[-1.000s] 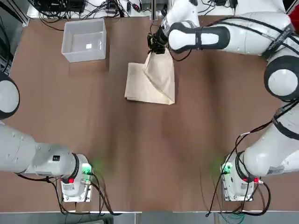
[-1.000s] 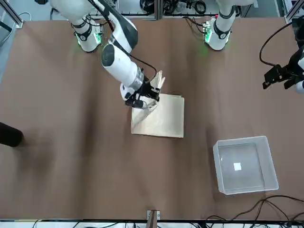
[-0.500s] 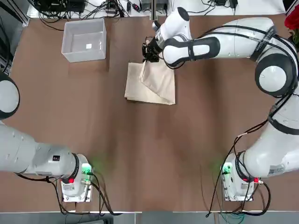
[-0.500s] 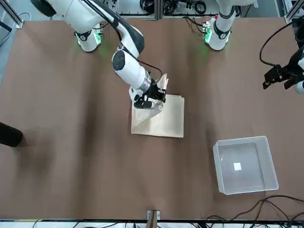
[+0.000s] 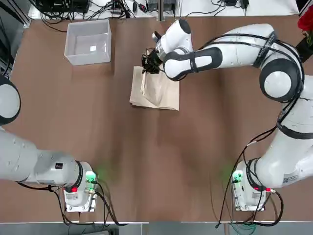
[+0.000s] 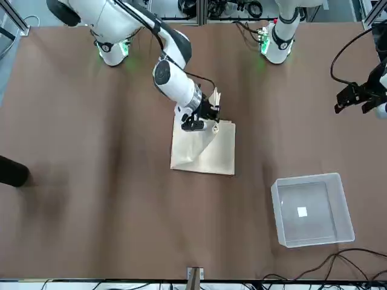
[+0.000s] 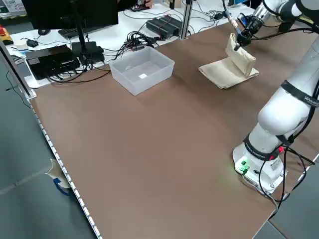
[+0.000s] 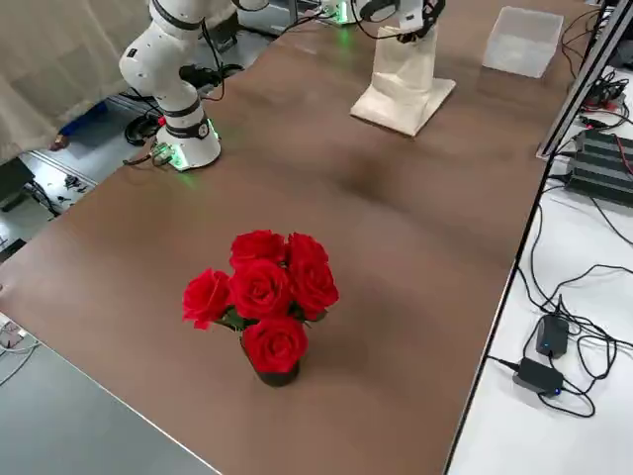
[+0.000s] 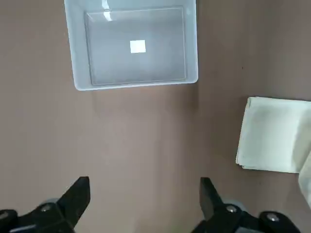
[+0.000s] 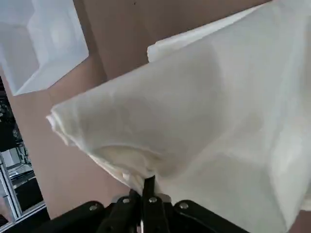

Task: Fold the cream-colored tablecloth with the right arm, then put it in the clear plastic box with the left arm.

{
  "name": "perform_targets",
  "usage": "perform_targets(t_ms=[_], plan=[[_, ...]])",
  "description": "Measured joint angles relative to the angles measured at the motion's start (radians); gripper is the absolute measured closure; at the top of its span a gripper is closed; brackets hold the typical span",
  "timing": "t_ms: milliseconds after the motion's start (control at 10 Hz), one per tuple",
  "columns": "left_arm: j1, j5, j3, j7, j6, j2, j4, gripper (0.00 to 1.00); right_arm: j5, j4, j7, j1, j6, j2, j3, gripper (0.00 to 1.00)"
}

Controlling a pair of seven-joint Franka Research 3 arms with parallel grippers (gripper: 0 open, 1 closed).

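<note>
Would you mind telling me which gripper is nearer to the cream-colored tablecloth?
Right. The right gripper is shut on the cream-colored tablecloth, lifting one edge. The left gripper hangs open, well off to the side.

A brown table [image 8: 415, 297] bears red roses [image 8: 261, 294]; cables [image 8: 554, 297] lie beside.

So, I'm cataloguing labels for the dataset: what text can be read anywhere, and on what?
Clear plastic box: small white label, nothing legible on it.
Left arm: dark lettering on a link, too small to read.
No other readable text.
</note>
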Motion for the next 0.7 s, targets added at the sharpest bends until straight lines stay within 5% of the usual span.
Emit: perform_targets(t_ms=[700], plan=[[0.0, 0.0, 0.0, -0.001, 0.0, 0.007, 0.0, 0.0, -0.029, 0.062, 0.0, 0.003, 0.045, 0.115, -0.013, 0.94]])
